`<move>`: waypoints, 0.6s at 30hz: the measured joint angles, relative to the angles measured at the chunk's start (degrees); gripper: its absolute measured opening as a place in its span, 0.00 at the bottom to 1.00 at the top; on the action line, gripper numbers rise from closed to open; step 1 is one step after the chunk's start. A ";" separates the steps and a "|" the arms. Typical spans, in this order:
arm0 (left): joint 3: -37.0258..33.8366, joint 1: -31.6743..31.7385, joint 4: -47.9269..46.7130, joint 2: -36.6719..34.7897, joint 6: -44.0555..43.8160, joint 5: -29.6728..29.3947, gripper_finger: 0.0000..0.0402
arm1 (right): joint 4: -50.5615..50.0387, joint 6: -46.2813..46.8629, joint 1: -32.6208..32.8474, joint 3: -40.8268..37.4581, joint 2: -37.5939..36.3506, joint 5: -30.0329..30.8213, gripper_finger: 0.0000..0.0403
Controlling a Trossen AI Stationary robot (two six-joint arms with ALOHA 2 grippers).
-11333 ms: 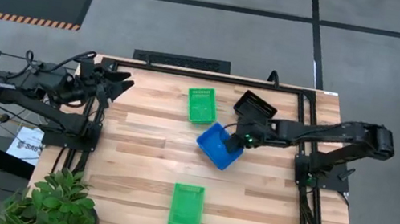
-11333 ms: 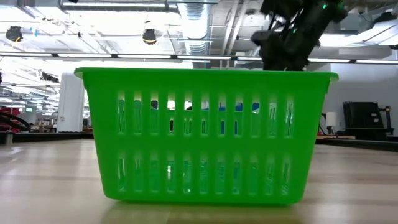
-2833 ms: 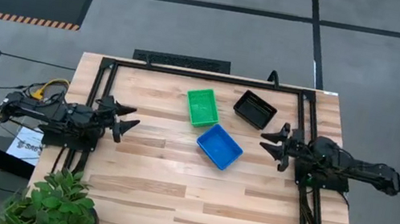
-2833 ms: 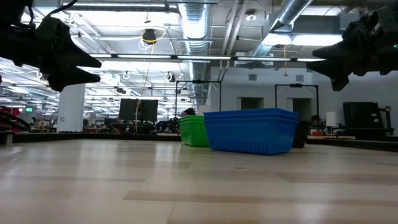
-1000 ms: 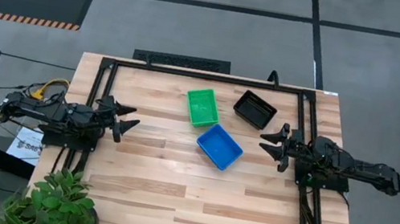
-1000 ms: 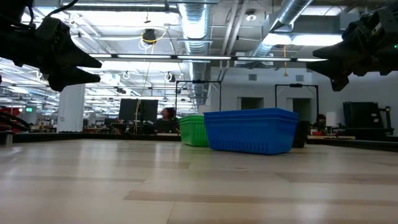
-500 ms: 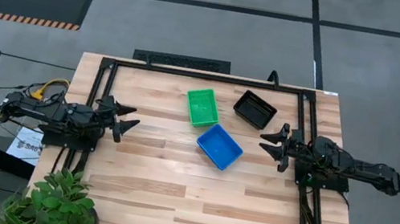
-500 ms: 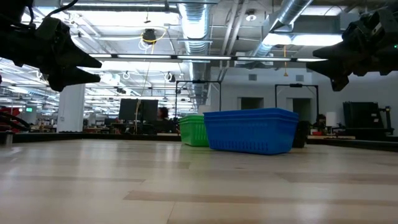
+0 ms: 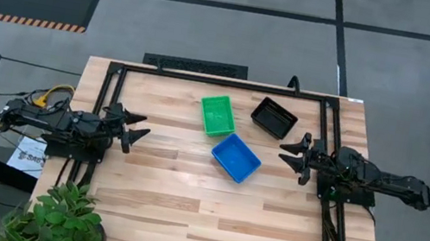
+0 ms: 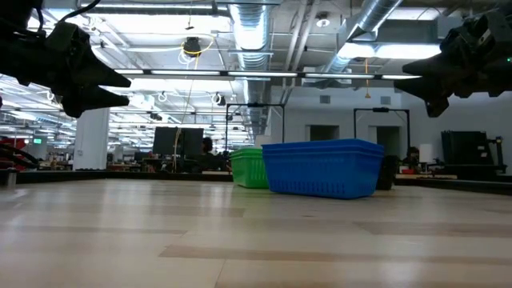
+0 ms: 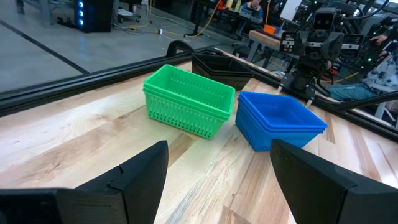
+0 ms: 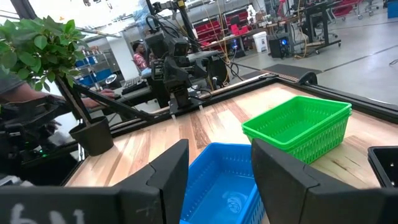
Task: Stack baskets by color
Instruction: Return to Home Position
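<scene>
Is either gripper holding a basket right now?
No, the left gripper and right gripper sit open and empty, apart from the green baskets, blue baskets and black baskets.

This is a robotics lab set in a large industrial hall. Bare ventilation ducts (image 10: 254, 32) and strip lights (image 10: 184, 72) run overhead. The floor (image 9: 212, 32) is grey concrete with a hazard-striped mat (image 9: 25, 1). A butcher-block table (image 9: 165, 209) in a black metal frame (image 9: 205, 78) carries the left arm (image 9: 48, 121) and the right arm (image 9: 380, 179). Far behind stand monitors (image 10: 178, 140), red racks (image 12: 230, 28) and a person (image 12: 138, 53) at a bench.
</scene>
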 joint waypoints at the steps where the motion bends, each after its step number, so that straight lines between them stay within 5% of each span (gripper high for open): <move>1: 0.00 0.00 -0.01 0.01 0.00 0.00 0.67 | 0.01 0.00 0.00 0.00 -0.01 0.00 0.48; 18: -0.01 0.01 0.00 0.00 0.00 0.00 0.67 | 0.01 0.01 0.00 0.00 0.01 0.02 0.48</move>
